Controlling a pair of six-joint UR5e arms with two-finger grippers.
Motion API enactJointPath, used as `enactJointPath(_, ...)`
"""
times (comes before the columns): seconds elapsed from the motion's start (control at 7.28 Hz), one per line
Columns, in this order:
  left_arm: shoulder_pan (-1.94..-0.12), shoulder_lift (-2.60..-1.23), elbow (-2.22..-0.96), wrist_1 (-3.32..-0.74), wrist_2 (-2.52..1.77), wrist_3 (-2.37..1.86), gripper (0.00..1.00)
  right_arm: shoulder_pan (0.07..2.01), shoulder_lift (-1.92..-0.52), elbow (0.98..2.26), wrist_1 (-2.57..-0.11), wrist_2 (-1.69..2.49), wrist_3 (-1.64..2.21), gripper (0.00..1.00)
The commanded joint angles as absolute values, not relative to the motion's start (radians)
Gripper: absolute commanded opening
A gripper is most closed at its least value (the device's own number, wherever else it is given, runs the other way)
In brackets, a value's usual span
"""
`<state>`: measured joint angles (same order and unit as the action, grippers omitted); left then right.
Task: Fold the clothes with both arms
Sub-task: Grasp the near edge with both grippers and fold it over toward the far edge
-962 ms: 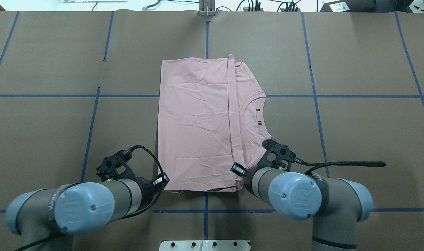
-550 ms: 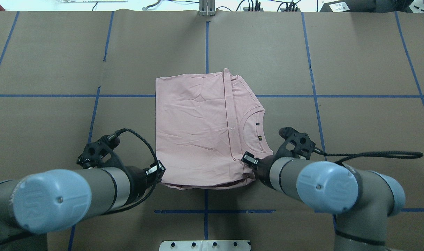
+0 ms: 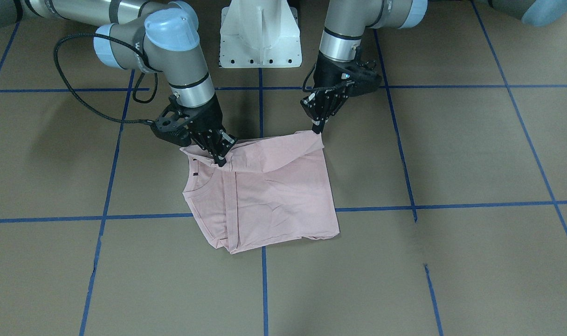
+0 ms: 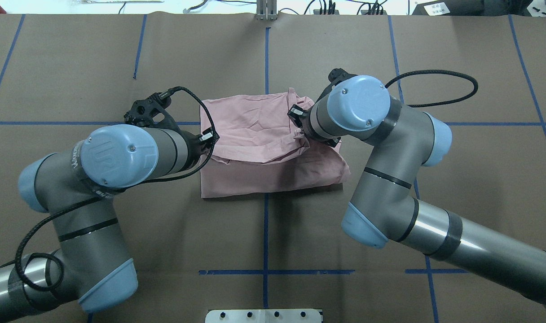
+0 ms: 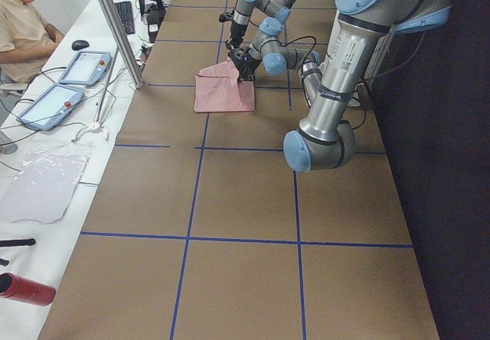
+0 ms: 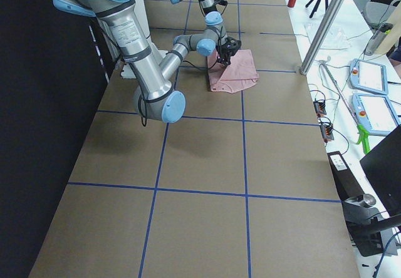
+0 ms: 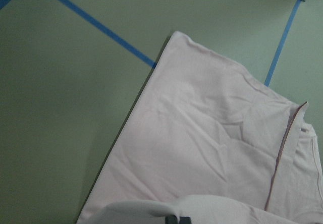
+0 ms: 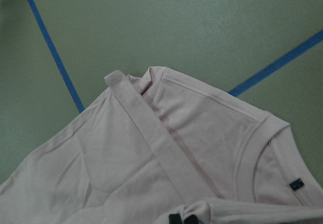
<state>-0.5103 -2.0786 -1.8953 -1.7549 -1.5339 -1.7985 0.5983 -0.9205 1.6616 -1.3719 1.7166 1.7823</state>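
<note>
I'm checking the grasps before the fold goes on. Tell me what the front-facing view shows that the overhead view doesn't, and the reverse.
Front-facing only: the left gripper and right gripper each pinch the raised edge of the T-shirt, and the collar is in plain sight.

Overhead only: the cables beyond the table's far edge. Here the right arm covers the collar and its own fingertips.

Both: the pink shirt partly raised off the brown table with its blue tape lines.

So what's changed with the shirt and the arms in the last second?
The left gripper and right gripper lifted the T-shirt by its near edge and carried it away from the robot, over the rest, folding it. Unchanged: both stay shut on the fabric; the far part lies on the table.
</note>
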Motion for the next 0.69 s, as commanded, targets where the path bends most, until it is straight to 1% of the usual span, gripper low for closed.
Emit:
enactJointPath(0.0, -0.563, -2.12, -1.755, -1.85, -1.529, -1.737, 0.0, 0.633, -0.841, 1.534, -1.347, 1.726, 1.776, 0.0)
enactJointPath(0.14, -0.592, -2.144, -1.69, -1.891, -1.529, -1.718, 0.0, 0.646, -0.797, 1.441, -1.33, 1.735, 1.775, 0.0)
enactJointPath(0.27, -0.641, -2.205, -1.56, -1.946, -1.529, -1.673, 0.0, 0.681, -0.741, 1.293, -1.216, 1.785, 1.775, 0.0)
enactJointPath(0.41, -0.69, -2.28, -1.347, -2.077, -1.529, -1.59, 0.31, 0.714, -0.673, 1.1, -1.101, 1.816, 1.738, 0.03)
enactJointPath(0.55, -0.736, -2.313, -1.189, -2.233, -1.526, -1.448, 0.99, 0.757, -0.643, 1.015, -1.079, 1.822, 1.62, 0.99)
